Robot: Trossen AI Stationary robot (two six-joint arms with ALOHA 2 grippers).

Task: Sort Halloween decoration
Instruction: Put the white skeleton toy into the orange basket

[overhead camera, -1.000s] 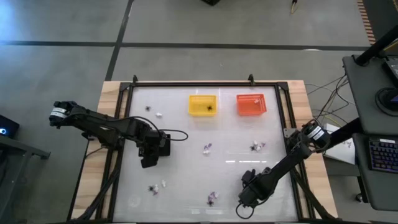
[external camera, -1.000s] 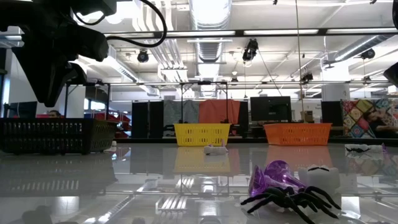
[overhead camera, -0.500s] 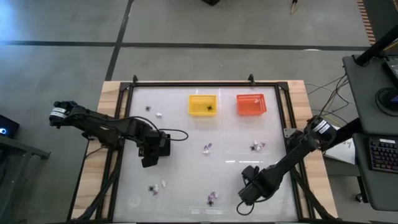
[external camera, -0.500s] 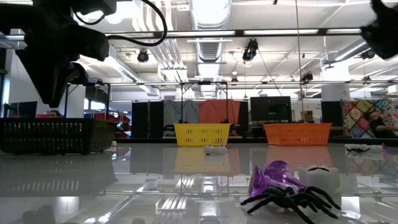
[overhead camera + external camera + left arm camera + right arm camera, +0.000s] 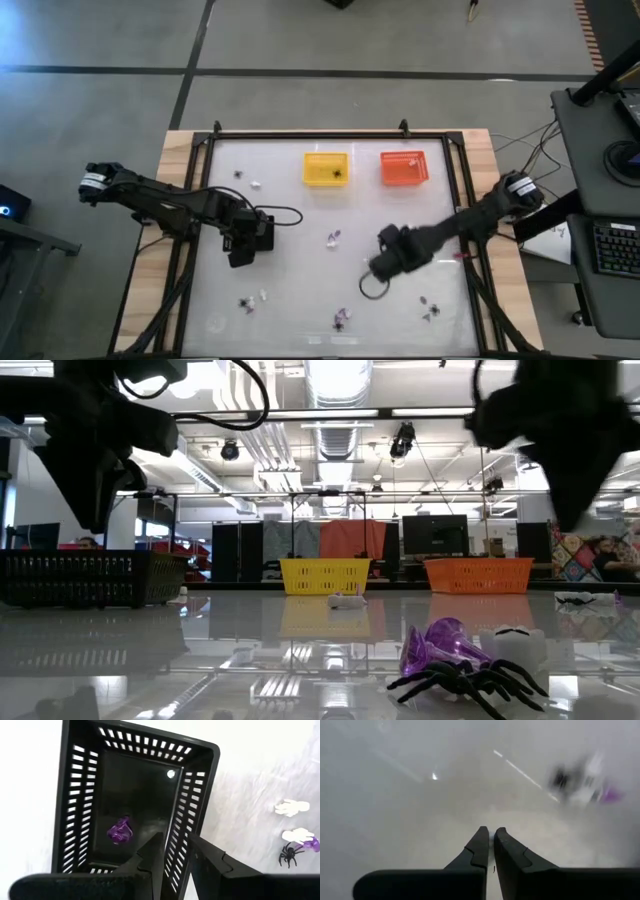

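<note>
Tiny black, white and purple Halloween trinkets lie scattered on the white table: a pair at the centre (image 5: 334, 237), a group at the near left (image 5: 254, 299), three black ones at the near right (image 5: 429, 305). My left gripper (image 5: 175, 840) hangs at the table's left over a black basket (image 5: 135, 795) and is shut on its wall. One purple trinket (image 5: 120, 830) lies inside that basket. My right gripper (image 5: 491, 831) hangs above the table right of centre (image 5: 383, 262), pointing down. It is shut, with nothing showing at its tips. My left gripper holds the black basket by one long side wall (image 5: 176, 851), one finger (image 5: 152, 857) inside the basket and the other (image 5: 210, 862) outside. The fingers come from above, pointing down. The basket stays level with its opening up; whether its bottom is on the table I cannot tell.
A yellow basket (image 5: 326, 168) with a black trinket and an orange basket (image 5: 404, 168) with a white one stand at the far edge. A black rail (image 5: 310, 134) frames the table. A purple, black and white cluster (image 5: 465, 660) lies close to the near edge.
My right gripper has risen from the near right part of the table and swung toward the table's centre and far side, its wrist rolling as it went. The black trinkets at the near right, hidden under the arm before, now show.
</note>
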